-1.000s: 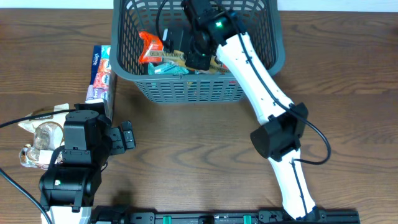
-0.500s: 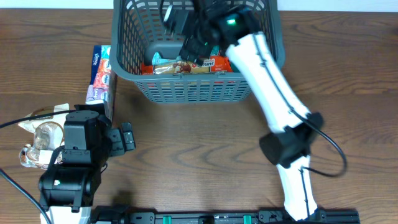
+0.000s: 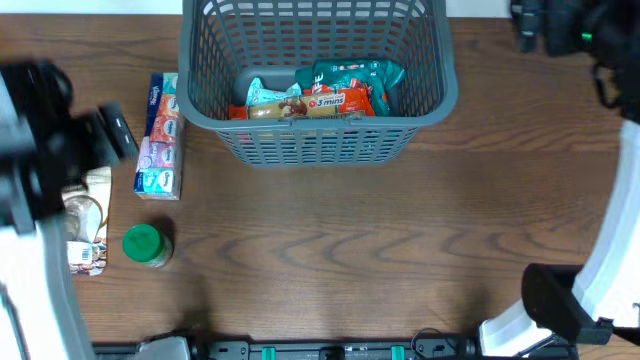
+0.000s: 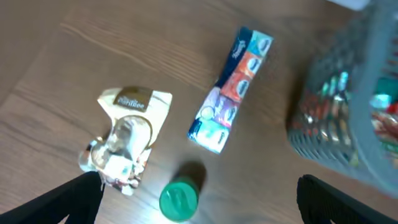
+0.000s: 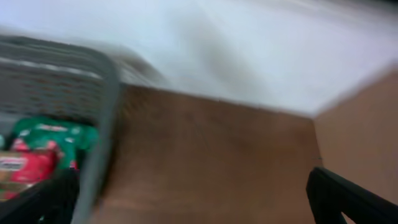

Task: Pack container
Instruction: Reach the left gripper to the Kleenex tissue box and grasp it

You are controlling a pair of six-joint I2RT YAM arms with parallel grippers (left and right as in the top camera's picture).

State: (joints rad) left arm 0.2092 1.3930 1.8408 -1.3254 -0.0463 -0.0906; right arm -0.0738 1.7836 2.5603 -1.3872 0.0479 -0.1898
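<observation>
The container [image 3: 310, 150] is a dark grey slatted basket at the top middle of the table. It also shows as a blur at the right of the left wrist view [image 4: 348, 124]. Inside it lie a teal snack pack [image 3: 350, 75] and a red and tan bar [image 3: 310, 103]. My right gripper [image 3: 535, 20] hangs open at the top right, outside the basket, with nothing between its fingers [image 5: 193, 199]; the basket rim [image 5: 102, 124] is at its left. My left gripper [image 3: 112, 135] is raised and blurred at the far left, open and empty [image 4: 202, 194].
A strip of tissue packs [image 3: 160, 135] lies left of the basket. A green-lidded jar [image 3: 147, 245] stands near the front left, and a clear bag of sweets [image 3: 85, 225] lies beside it. In the left wrist view the jar [image 4: 179, 199] sits below the open jaws.
My right gripper has opened, left the basket and swung to the top right; the bar now lies in the basket. My left arm has risen and moved left, uncovering the green-lidded jar.
</observation>
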